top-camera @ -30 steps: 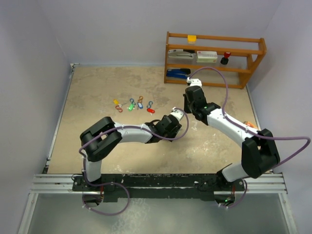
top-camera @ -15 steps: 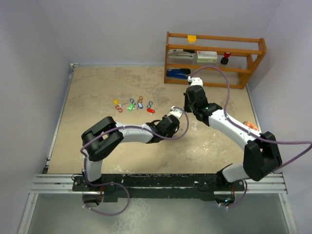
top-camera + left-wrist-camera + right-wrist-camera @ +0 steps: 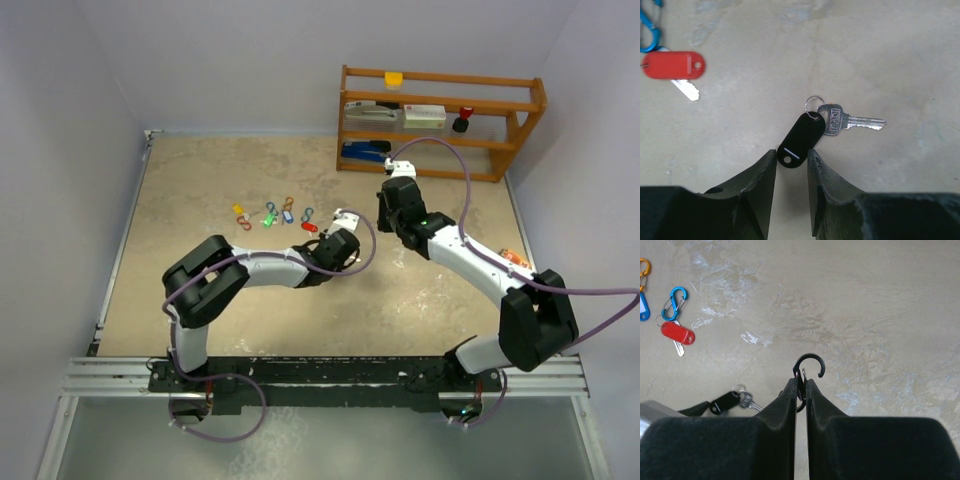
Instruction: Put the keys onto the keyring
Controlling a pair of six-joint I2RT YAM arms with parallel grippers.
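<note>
The black fob (image 3: 801, 136), joined to a silver key (image 3: 847, 121), lies flat on the counter (image 3: 900, 55). The left end effector (image 3: 791, 154) stands narrow around the fob's lower end; whether it pinches, I cannot tell. The right end effector (image 3: 800, 384) is clamped on a black hooked clip (image 3: 810, 362) near the fob.

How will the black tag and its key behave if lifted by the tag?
The key joins the black tag by a small ring, so it will probably dangle and swing. The flat tag looks smooth, perhaps slippery. Both look thin, so likely light.
</note>
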